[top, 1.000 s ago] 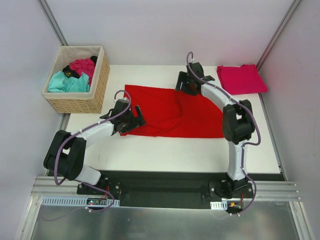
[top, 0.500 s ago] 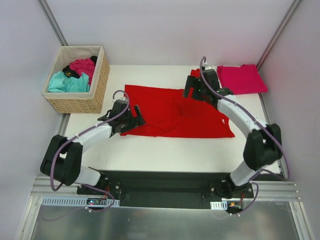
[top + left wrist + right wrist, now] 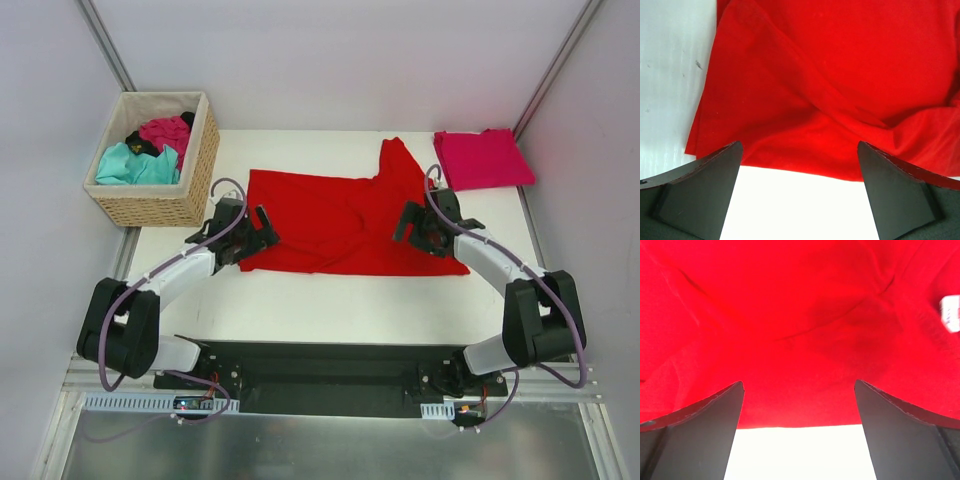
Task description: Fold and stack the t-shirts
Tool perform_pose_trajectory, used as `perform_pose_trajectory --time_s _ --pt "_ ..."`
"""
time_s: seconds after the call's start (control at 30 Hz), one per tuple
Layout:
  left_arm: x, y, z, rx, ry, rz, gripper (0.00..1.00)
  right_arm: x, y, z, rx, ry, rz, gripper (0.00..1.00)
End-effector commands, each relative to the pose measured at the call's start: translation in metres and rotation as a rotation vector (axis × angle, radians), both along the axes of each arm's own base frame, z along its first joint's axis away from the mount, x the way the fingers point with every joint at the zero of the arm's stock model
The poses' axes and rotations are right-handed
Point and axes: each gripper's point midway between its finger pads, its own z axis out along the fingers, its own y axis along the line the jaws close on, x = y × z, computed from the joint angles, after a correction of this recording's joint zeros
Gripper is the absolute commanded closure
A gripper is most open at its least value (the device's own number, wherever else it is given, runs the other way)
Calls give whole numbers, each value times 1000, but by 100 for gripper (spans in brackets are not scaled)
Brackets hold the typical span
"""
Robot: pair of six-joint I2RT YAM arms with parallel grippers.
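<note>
- Red t-shirt (image 3: 330, 220): bright red, laid out across the middle of the white worktop (image 3: 330, 300), creased and partly doubled over. One part reaches toward the far edge. A small white label (image 3: 951, 313) shows in the right wrist view.
- Crimson t-shirt (image 3: 483, 158): folded flat at the far right corner of the worktop, just beside the red one's far part.
- Wicker basket (image 3: 160, 208): tan, off the far left corner of the worktop. It holds a teal t-shirt (image 3: 135, 166), a magenta t-shirt (image 3: 166, 130) and a black t-shirt (image 3: 140, 143), all bunched.
- Left fingers (image 3: 700, 190): spread wide, nothing between them, low over the red t-shirt's left near edge. Bare worktop shows below the hem.
- Right fingers (image 3: 695, 430): spread wide, nothing between them, low over the right side of the red t-shirt near its near hem. Whether they touch the cloth cannot be told.
</note>
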Motion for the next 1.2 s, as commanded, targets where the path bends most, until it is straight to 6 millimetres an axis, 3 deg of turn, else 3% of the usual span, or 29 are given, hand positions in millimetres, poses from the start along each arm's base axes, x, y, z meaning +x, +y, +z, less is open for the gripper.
perform_pose_trajectory --time_s 0.0,0.27,0.47,0.63,1.17 --pt "8 -3 -10 -21 4 7 1 11 10 13 73 -73 1 3" --pt "8 -13 -34 -59 63 -9 1 -8 -8 -9 60 -24 -38 3" --pt "2 -5 -48 -37 96 14 1 -22 -31 -29 35 45 -123 3" --pt "-12 3 -56 -36 120 31 1 -36 -43 -46 19 103 -165 3" --pt "-68 35 -53 -7 140 149 1 -81 -73 -55 -51 158 -240 3"
